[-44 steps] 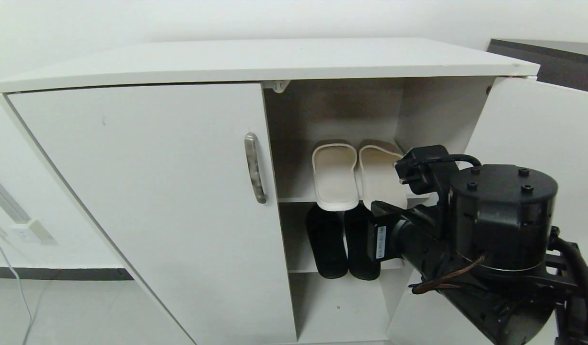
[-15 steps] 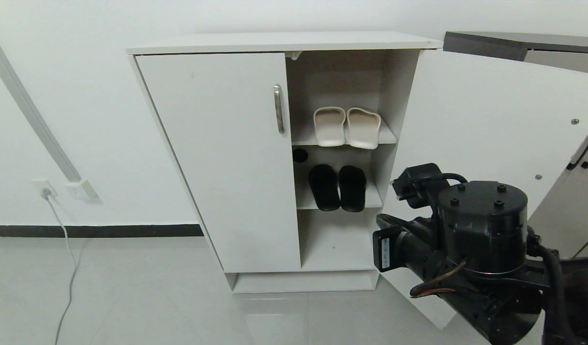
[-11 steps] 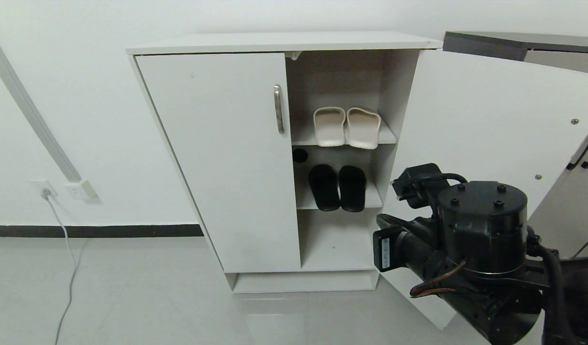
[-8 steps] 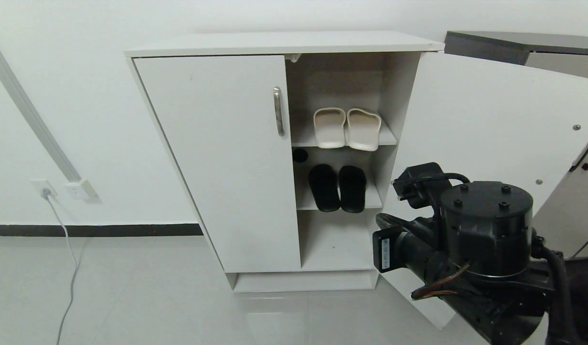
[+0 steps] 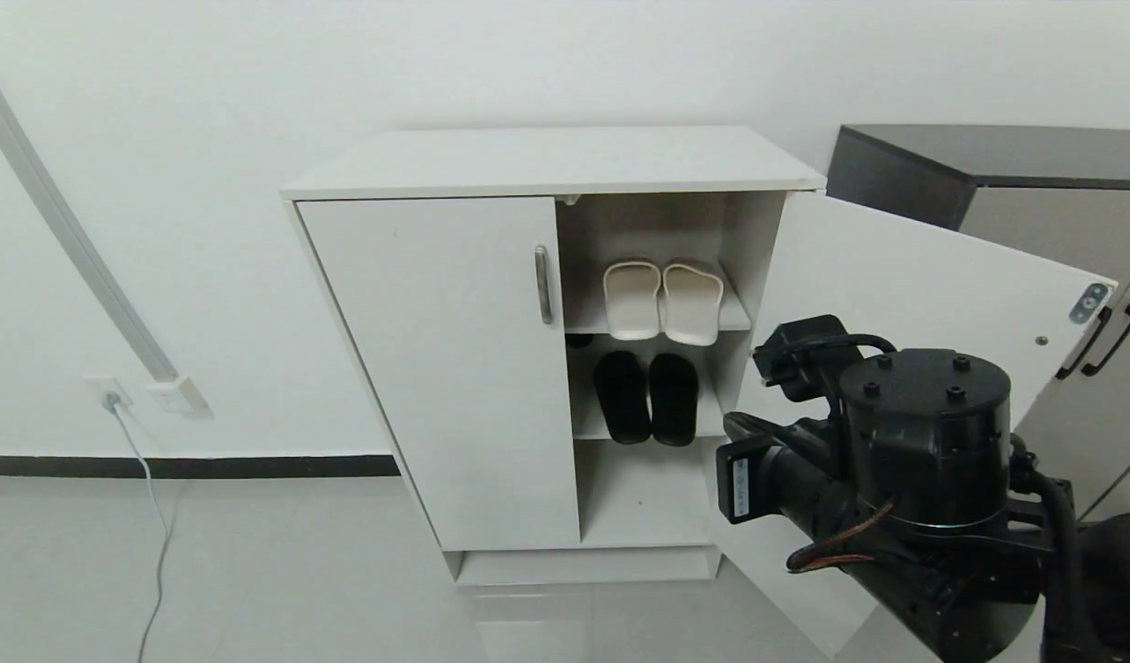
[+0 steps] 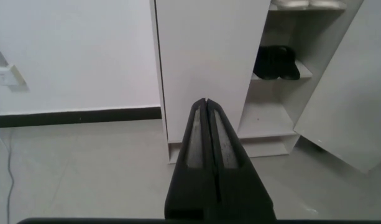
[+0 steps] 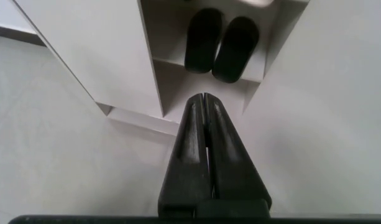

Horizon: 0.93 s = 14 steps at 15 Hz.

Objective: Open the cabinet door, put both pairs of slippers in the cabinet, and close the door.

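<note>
Base has backed off: a few seconds ago the cabinet (image 5: 546,161) filled the head view, now it sits farther away and whole. The last half second's shift is camera motion too, nothing in the scene has moved. Left gripper (image 6: 206,101) is pressed together, holding nothing, low over the floor and aimed at the closed left door (image 5: 445,368). Both pairs are unchanged in the right half. The white slippers (image 5: 661,301) are on the upper shelf and the black slippers (image 5: 646,398) are on the shelf below. Each pair lies side by side and flat, long axis running near-to-far into the cabinet. The white pair's toes look to be at the far end, with the heels at the shelf's front edge. I can't tell toe from heel on the black pair. The right door (image 5: 905,304) hangs wide open, hinged on the right, free edge swung out to the near right. Right gripper (image 7: 204,97) is also pressed together and empty, held off just left of that door. My read: stowing is done and only closing the door is left. Backing off gives room to swing it.
</note>
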Motion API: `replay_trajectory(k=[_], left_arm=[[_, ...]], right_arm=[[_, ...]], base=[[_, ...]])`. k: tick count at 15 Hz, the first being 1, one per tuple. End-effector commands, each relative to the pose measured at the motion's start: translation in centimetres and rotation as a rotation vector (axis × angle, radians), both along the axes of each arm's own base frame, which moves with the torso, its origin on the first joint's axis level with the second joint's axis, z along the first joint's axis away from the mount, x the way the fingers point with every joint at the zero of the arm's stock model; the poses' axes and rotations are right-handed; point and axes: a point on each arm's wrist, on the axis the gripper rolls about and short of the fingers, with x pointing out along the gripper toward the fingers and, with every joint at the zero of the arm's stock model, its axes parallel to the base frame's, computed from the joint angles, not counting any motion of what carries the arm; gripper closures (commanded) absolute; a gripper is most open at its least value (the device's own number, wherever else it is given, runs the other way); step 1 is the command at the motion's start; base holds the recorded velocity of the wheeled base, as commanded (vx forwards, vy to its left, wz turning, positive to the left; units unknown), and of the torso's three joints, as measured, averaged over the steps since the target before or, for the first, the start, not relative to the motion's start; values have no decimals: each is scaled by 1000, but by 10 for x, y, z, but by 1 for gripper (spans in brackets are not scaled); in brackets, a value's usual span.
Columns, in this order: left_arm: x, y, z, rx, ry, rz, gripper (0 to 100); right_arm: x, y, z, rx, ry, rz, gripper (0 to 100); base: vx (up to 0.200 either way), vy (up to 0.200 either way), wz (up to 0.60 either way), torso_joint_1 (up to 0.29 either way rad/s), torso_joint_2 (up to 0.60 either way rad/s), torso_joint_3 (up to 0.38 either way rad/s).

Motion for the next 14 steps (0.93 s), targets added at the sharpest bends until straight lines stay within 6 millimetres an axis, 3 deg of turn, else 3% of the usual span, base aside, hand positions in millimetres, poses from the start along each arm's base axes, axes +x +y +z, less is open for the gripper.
replay_trajectory(k=[1, 14], left_arm=[[0, 0, 0, 0, 0, 0, 100], [0, 0, 0, 0, -1, 0, 100]], right_arm=[[0, 1, -1, -2, 2, 1, 100], [2, 2, -3, -10, 6, -1, 100]], base=[[0, 0, 0, 105, -461, -344], [0, 0, 0, 175, -491, -321]])
